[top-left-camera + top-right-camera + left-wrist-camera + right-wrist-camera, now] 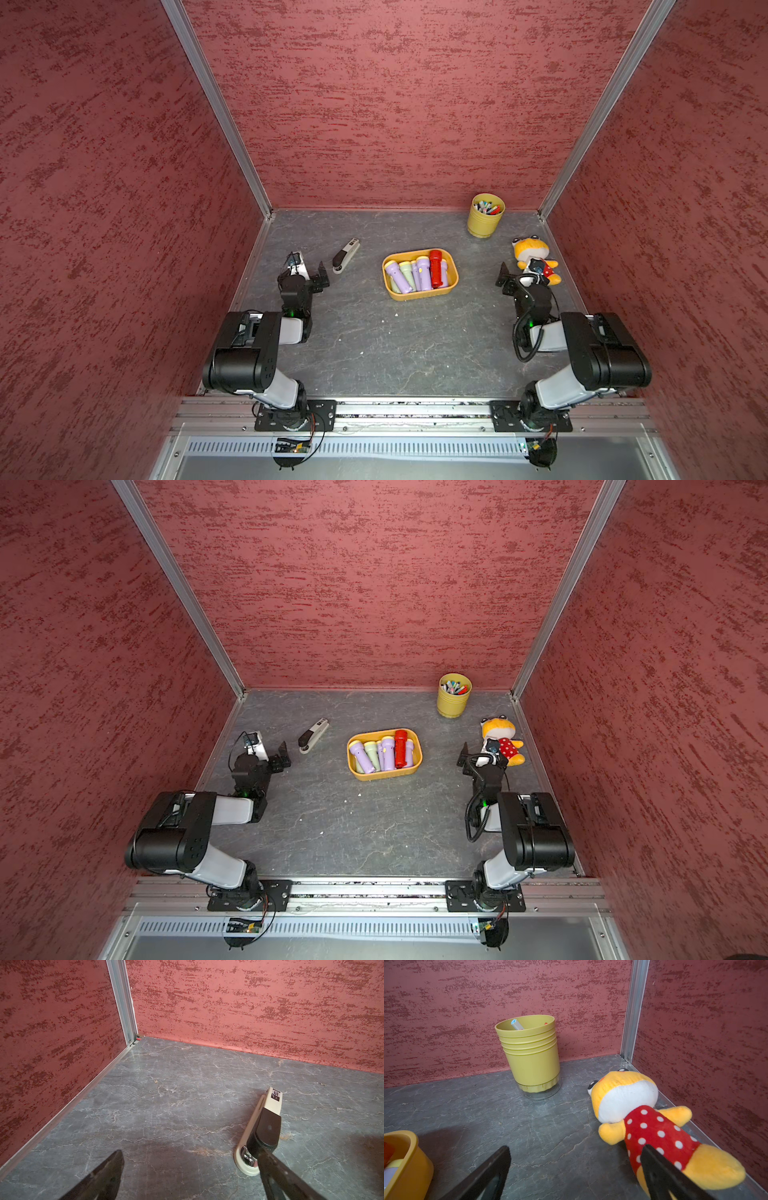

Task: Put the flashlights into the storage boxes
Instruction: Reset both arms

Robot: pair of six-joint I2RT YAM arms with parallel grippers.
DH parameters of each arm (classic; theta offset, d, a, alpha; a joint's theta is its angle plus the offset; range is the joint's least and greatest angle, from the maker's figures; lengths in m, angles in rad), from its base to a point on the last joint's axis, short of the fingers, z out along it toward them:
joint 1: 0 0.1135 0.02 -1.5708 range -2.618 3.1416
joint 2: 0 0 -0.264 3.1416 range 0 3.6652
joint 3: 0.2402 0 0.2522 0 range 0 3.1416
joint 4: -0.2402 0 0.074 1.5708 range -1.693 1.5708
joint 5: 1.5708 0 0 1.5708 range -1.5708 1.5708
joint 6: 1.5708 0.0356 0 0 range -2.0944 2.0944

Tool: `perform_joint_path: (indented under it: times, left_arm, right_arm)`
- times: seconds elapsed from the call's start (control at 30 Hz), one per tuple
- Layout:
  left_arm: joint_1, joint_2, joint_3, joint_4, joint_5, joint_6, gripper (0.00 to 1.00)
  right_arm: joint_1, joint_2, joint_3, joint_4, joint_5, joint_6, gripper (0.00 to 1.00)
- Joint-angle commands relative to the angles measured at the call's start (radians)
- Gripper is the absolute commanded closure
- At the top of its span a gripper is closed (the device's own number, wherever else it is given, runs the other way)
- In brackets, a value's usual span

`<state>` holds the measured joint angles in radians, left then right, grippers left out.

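Both top views: the flashlights (417,274) lie packed in the storage box (415,296) at table centre; none is seen loose, so the task looks finished. Left wrist: left gripper (189,1153) spread wide, empty — stapler (274,1097) nearby. Right wrist: right gripper (576,1148) likewise agape, empty — plush toy (652,1126) alongside.

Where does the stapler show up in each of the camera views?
In both top views: the stapler lies near the left arm, left of the orange tray.
Left wrist: just ahead of the open left gripper, its near end behind one finger.
Right wrist: not in it.
Shared landmark: the grey marbled tabletop, in all four views.
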<state>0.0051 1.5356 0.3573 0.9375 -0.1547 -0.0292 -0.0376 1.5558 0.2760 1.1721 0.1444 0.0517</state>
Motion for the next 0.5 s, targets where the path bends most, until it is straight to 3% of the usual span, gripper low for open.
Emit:
perform_joint_path:
  times: [0.0,0.47]
  left_arm:
    - [-0.003,0.000,0.005,-0.007,0.011,0.002,0.01]
    - [0.011,-0.003,-0.001,-0.003,0.033,-0.007,0.01]
  right_arm:
    - [-0.004,-0.006,0.003,-0.006,-0.015,-0.007,0.01]
    - [-0.004,-0.007,0.002,-0.005,-0.016,-0.007,0.01]
